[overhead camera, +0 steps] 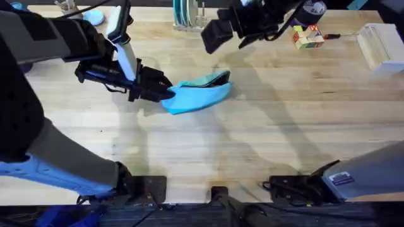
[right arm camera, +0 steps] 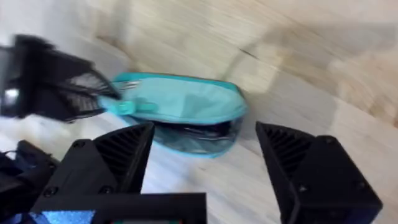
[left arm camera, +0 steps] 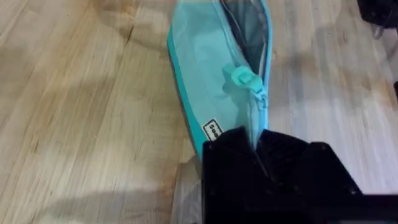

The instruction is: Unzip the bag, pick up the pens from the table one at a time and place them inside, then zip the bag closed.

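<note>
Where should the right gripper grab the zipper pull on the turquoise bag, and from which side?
Probably the zipper pull itself, the small turquoise tab standing up from the zip line near the end the left gripper pinches. Come from above with the open right gripper, fingers either side of the tab. The bag stands upright on the table, open at its far end.
</note>
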### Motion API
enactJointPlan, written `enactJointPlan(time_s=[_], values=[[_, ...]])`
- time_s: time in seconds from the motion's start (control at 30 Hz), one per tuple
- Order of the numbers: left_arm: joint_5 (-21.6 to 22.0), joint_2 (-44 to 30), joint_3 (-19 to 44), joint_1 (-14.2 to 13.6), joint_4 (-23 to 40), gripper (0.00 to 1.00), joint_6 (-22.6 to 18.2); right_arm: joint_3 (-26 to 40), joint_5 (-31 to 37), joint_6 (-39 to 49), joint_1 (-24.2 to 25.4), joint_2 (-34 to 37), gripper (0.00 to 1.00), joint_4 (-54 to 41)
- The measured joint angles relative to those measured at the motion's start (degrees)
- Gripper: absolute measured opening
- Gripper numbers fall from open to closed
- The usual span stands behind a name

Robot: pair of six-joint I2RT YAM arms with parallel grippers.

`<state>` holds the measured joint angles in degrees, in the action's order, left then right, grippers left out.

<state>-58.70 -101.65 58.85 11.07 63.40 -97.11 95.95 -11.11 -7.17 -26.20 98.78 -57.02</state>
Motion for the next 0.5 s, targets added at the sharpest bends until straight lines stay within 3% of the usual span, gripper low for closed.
enactJointPlan(time_s=[0.17,0.2,0.37,0.43,0.5], values=[[0.00,0.00,0.00,0.00,0.00,0.053,-0.04,0.77,-0.36,0.00,-2.55,-2.87,0.996,0.05],[-0.05,0.00,0.00,0.00,-0.01,0.131,-0.13,0.77,-0.39,0.00,-2.85,-3.12,0.996,0.02],[-1.23,0.00,0.00,0.00,-0.02,0.919,-0.09,0.77,-0.51,-0.01,-3.36,-3.15,0.996,-0.03],[-1.47,0.00,0.00,0.00,0.00,0.986,0.03,0.77,-0.51,-0.01,-3.36,-3.15,0.996,0.09],[-1.44,0.00,0.00,0.00,-0.06,0.992,0.01,0.77,-0.51,-0.09,-3.36,-3.15,0.996,0.12]])
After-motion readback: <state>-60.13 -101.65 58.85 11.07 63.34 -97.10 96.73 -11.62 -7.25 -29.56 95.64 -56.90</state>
